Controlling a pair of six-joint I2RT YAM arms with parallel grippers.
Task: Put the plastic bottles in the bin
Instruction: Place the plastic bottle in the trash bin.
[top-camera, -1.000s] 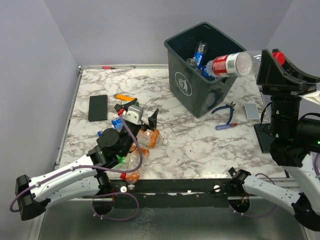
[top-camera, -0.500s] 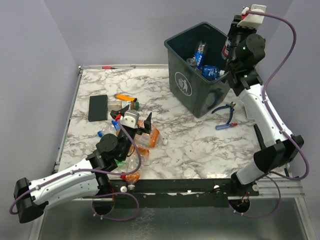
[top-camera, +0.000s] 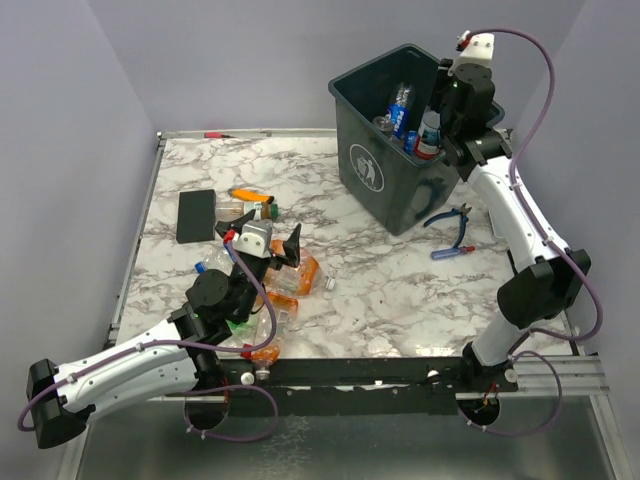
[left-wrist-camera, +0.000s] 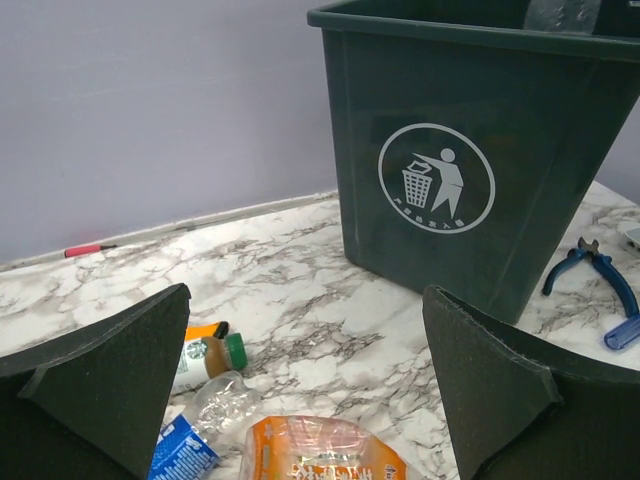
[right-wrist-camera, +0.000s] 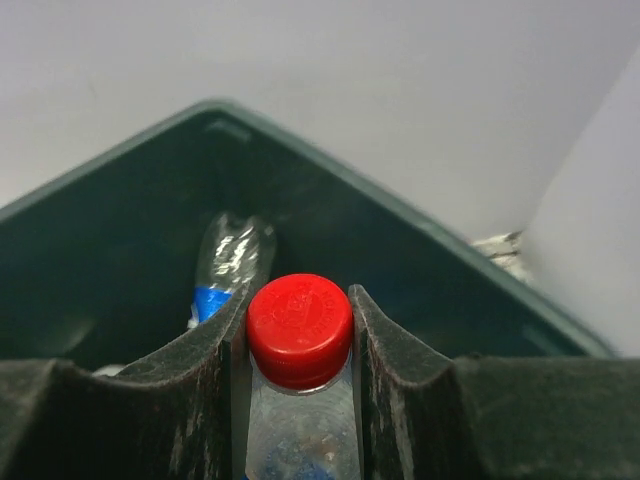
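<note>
- The right tool (right-wrist-camera: 298, 320) had swung in a second from high beside the camera down to the mouth of the bin (top-camera: 385, 175), which stood at 1 o'clock on the worktop (top-camera: 380, 290).
- It was pinching a red-capped bottle (top-camera: 430, 133) at the neck, the cap showing between its fingers. The bottle hung within the rim on the bin's 3 o'clock side, not yet let go.
- By the look of it, this delivery was at its last step, with only the release left. The drop appeared clear.
- Several blue-labelled bottles (top-camera: 402, 105) already lay inside the bin.
- The left tool (top-camera: 268, 243) had barely shifted. It hovered spread wide and empty over the heap of bottles (top-camera: 265, 300) at 8 o'clock.
- An orange bottle (left-wrist-camera: 325, 450) lay right under its jaws, and a green-capped bottle (left-wrist-camera: 205, 358) lay near it at 10 o'clock.
- Much of the job plainly remained, to judge by the heap.
- Blue-handled pliers (top-camera: 455, 222) lay just beside the bin's base at 4 o'clock.
- A flat black pad (top-camera: 196, 215) lay at 9 o'clock, with an orange utility knife near it. None of these belonged in the bin.
- Nothing stood between the right tool and the bin. The crowded heap, its bottles touching, looked the likelier snag for a clean single pick.
</note>
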